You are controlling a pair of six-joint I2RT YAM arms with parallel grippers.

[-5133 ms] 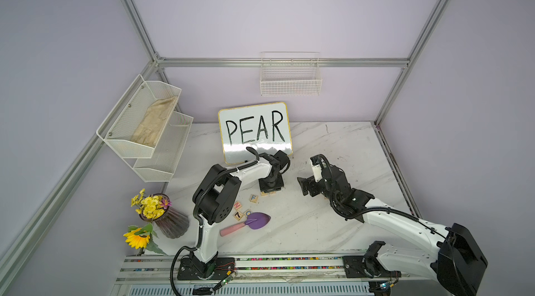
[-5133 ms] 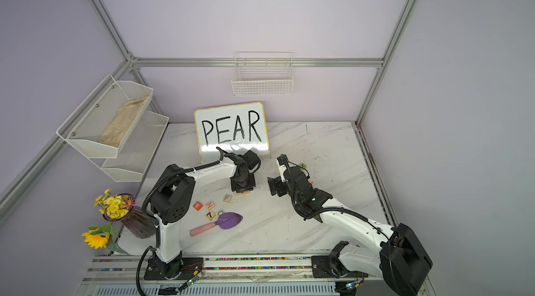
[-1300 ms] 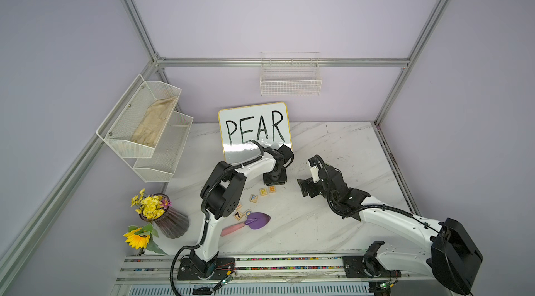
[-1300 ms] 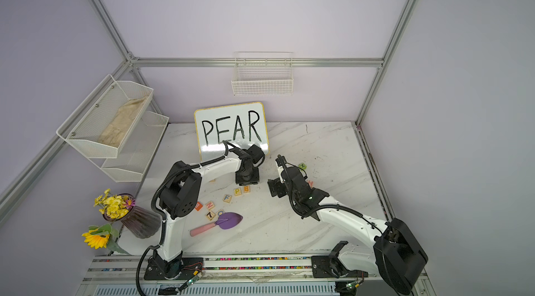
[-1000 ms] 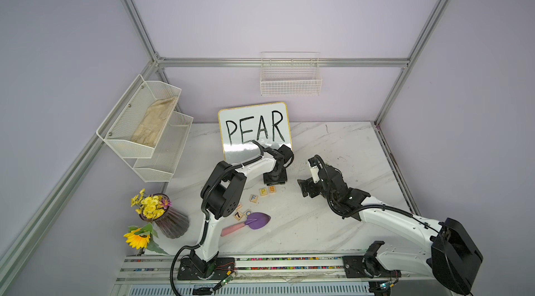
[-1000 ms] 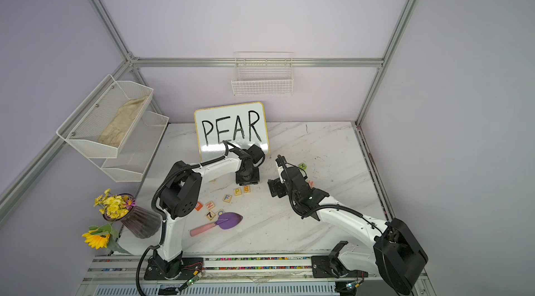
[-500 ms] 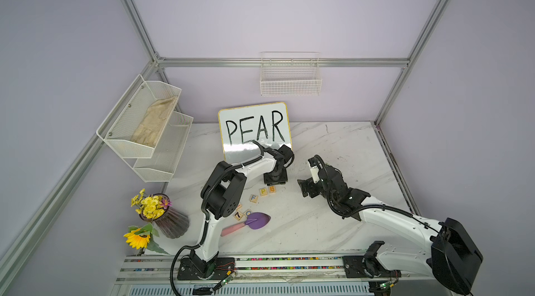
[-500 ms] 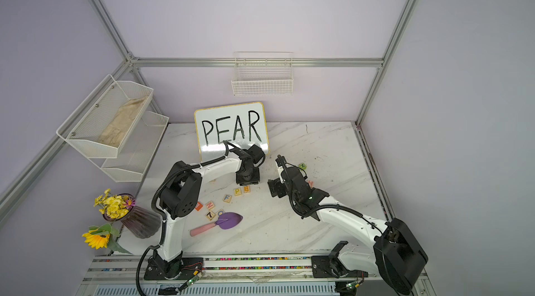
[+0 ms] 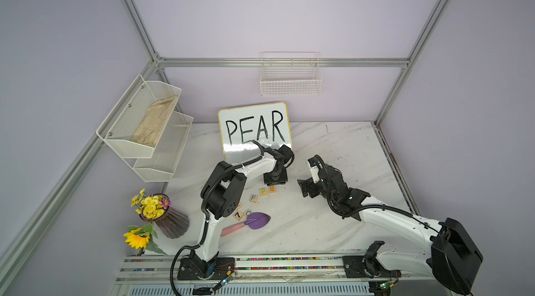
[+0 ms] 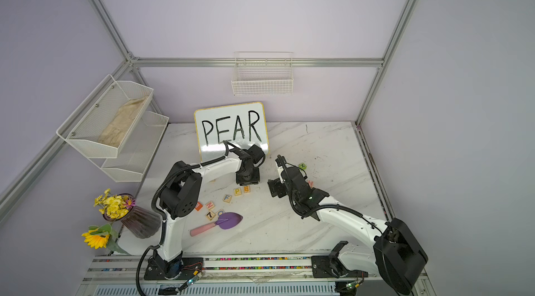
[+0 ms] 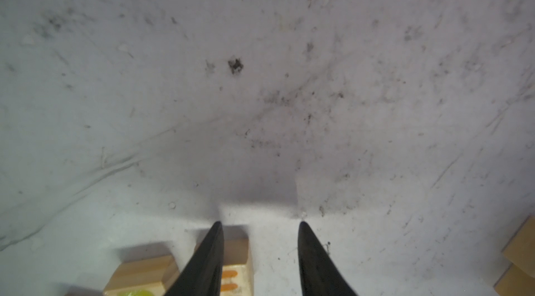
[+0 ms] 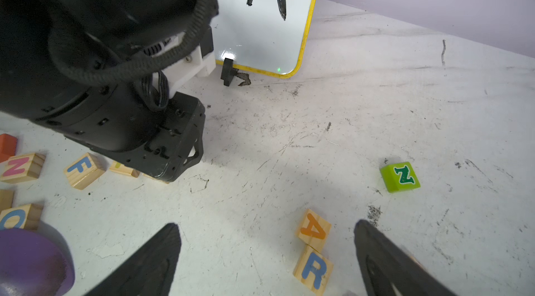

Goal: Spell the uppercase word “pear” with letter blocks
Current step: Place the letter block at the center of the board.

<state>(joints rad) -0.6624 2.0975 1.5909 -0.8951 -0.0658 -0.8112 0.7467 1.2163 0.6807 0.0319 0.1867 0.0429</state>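
Note:
The yellow P block (image 9: 263, 191) and the orange E block (image 9: 272, 189) lie side by side on the marble table, and both top views show them. My left gripper (image 9: 275, 183) points down just behind the E block. In the left wrist view its jaws (image 11: 259, 223) stand slightly open over bare table, and one finger overlaps the E block (image 11: 236, 268) beside the P block (image 11: 142, 277). My right gripper (image 12: 266, 223) hangs wide open above the orange A block (image 12: 314, 229) and the blue R block (image 12: 312, 270), which touch each other. It holds nothing.
A whiteboard (image 9: 254, 129) reading PEAR stands at the back. The blue F block (image 9: 253, 198), other loose blocks and a purple trowel (image 9: 257, 218) lie front left. A green N block (image 12: 401, 177) sits right of the A block. A flower vase (image 9: 170, 219) stands far left.
Nothing has moved in the last second. Since five seconds ago my left gripper has drawn back toward the whiteboard, uncovering the P and E blocks.

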